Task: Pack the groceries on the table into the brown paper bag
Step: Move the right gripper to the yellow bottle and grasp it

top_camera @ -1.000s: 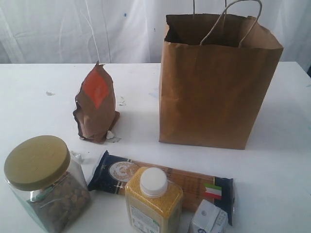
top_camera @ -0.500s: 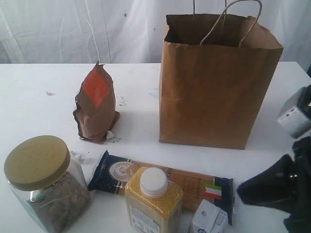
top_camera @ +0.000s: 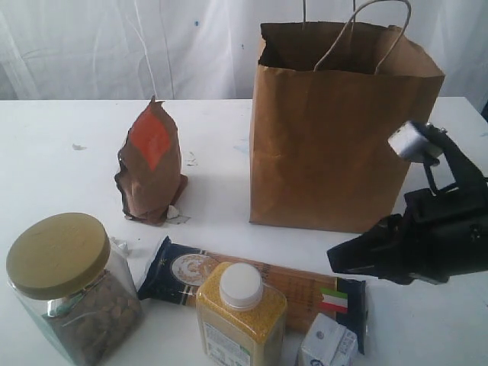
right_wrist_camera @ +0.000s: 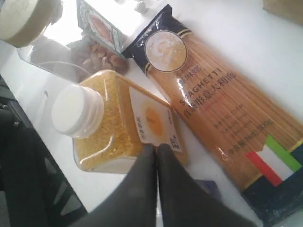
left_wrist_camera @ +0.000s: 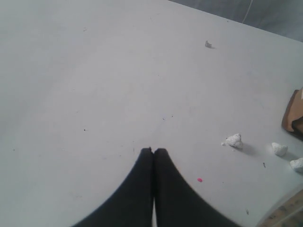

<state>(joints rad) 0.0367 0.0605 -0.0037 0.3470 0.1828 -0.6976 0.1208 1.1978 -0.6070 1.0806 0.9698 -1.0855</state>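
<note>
Counter (top_camera: 61, 175): white, specked. Paper bag (top_camera: 335, 145) upright at the back right, mouth open. Spaghetti pack (top_camera: 305, 290) flat in front of it. Jar (top_camera: 72, 290) front left. Pouch (top_camera: 150, 164) standing left of the bag. Bottle (top_camera: 240, 320) and carton (top_camera: 328, 343) against the pack's near side. Right tool (top_camera: 335, 259) closed, gripping nothing, well above the table by the pack's flag end. Left tool (left_wrist_camera: 153, 150) closed over bare counter.

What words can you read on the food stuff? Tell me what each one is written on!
"SPAGHETTI": on the spaghetti pack, in the right wrist view.
Smaller characters beneath it: too blurred to read.
Green, white and red flag stripes: near that pack's dark end.
Label on the yellow-grain bottle: too small to read.
Label on the jar: blurred.
Orange label on the pouch: no text readable.
</note>
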